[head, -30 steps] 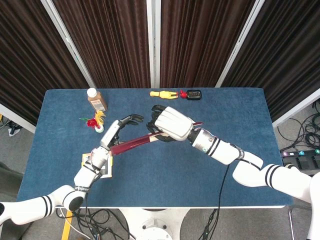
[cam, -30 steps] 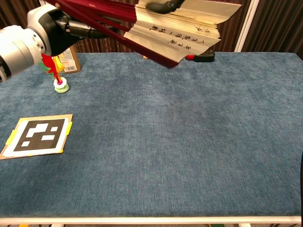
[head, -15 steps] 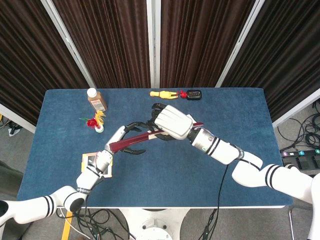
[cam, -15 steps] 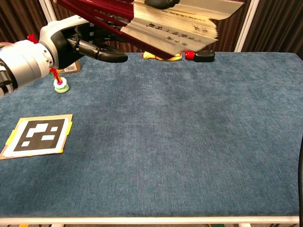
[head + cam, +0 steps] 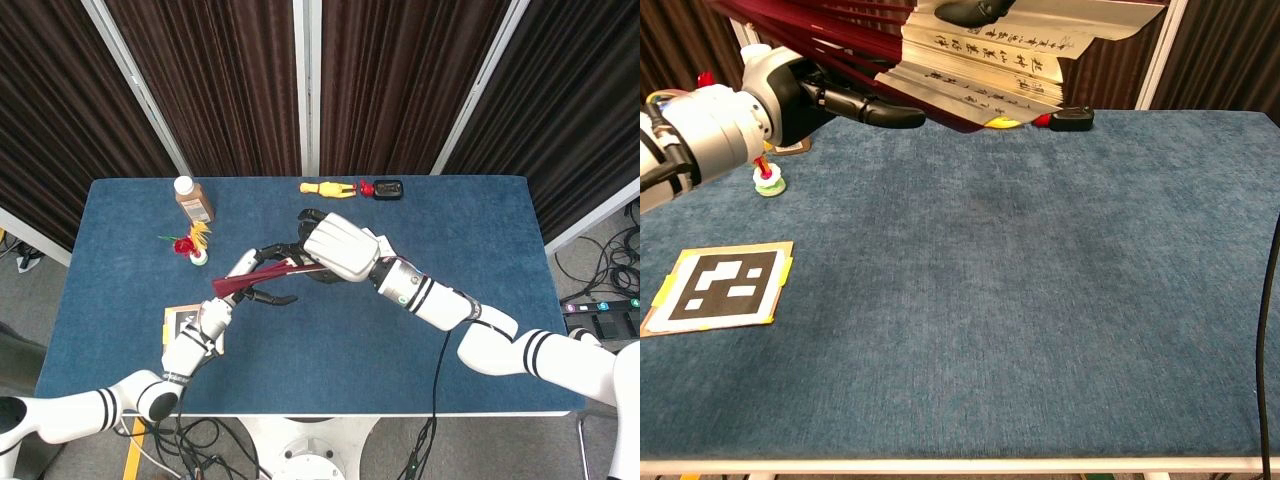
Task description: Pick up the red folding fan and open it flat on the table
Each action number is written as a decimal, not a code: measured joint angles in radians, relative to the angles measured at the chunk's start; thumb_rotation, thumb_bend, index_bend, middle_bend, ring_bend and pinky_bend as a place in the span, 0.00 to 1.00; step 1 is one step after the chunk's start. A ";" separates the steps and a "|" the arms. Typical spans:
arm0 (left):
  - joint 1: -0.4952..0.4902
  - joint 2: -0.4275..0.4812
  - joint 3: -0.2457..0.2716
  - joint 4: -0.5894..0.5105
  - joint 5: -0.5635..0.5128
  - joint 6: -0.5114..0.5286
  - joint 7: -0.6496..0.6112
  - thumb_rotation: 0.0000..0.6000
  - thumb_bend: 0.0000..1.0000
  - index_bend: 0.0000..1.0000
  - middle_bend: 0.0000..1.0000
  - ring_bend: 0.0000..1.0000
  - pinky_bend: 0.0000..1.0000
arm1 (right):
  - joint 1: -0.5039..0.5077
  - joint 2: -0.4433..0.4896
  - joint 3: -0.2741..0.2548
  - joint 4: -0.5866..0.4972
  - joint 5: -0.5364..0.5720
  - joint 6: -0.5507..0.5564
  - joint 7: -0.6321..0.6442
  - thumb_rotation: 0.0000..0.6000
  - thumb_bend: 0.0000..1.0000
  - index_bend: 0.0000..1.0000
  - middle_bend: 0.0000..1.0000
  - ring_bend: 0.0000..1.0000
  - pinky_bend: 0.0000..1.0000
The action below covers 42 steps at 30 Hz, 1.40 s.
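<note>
The red folding fan (image 5: 262, 276) hangs above the middle of the blue table (image 5: 480, 270), held by my right hand alone. In the chest view the fan (image 5: 980, 60) is partly spread: dark red ribs on the left, a cream leaf with black writing on the right. My left hand (image 5: 243, 278) is open below the rib end, with dark fingers (image 5: 272, 297) on both sides of it; the chest view shows the left hand (image 5: 790, 95) under the ribs. My right hand (image 5: 340, 247) grips the fan's other end from above, and only its fingertips (image 5: 970, 10) show at the chest view's top edge.
A brown bottle (image 5: 193, 199) and a small flower toy (image 5: 190, 245) stand at the back left. A yellow toy (image 5: 325, 187) and a black device (image 5: 387, 189) lie at the far edge. A printed marker card (image 5: 725, 285) lies at the front left.
My left hand has slid along the fan toward the right hand. The fan now sits flatter in the head view, and its leaf has spread a little wider.
</note>
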<state>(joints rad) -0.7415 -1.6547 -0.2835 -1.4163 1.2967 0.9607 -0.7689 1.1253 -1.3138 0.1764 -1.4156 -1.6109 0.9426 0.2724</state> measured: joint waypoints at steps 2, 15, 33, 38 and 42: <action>0.001 -0.006 -0.009 -0.005 -0.030 -0.002 0.029 1.00 0.04 0.57 0.52 0.35 0.34 | 0.000 -0.001 0.000 -0.002 0.002 -0.001 -0.003 1.00 0.96 0.94 0.75 0.39 0.22; 0.008 -0.028 -0.034 -0.011 -0.093 -0.014 0.104 1.00 0.38 0.67 0.63 0.47 0.46 | -0.009 -0.001 0.000 -0.003 0.010 -0.003 -0.012 1.00 0.97 0.94 0.75 0.39 0.21; 0.031 0.077 0.011 -0.021 -0.143 0.000 0.473 1.00 0.49 0.67 0.63 0.48 0.49 | -0.082 0.102 -0.035 -0.060 -0.039 0.075 -0.064 1.00 1.00 0.94 0.75 0.39 0.21; 0.039 0.118 0.025 -0.030 -0.154 0.022 0.599 1.00 0.49 0.66 0.63 0.48 0.49 | -0.106 0.142 -0.054 -0.091 -0.069 0.092 -0.113 1.00 1.00 0.94 0.75 0.39 0.21; 0.042 0.141 0.037 -0.037 -0.167 0.042 0.714 1.00 0.49 0.66 0.62 0.48 0.49 | -0.121 0.176 -0.069 -0.123 -0.093 0.095 -0.175 1.00 1.00 0.94 0.75 0.40 0.21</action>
<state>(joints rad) -0.6998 -1.5139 -0.2462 -1.4537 1.1299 1.0023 -0.0545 1.0044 -1.1377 0.1073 -1.5383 -1.7042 1.0371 0.0972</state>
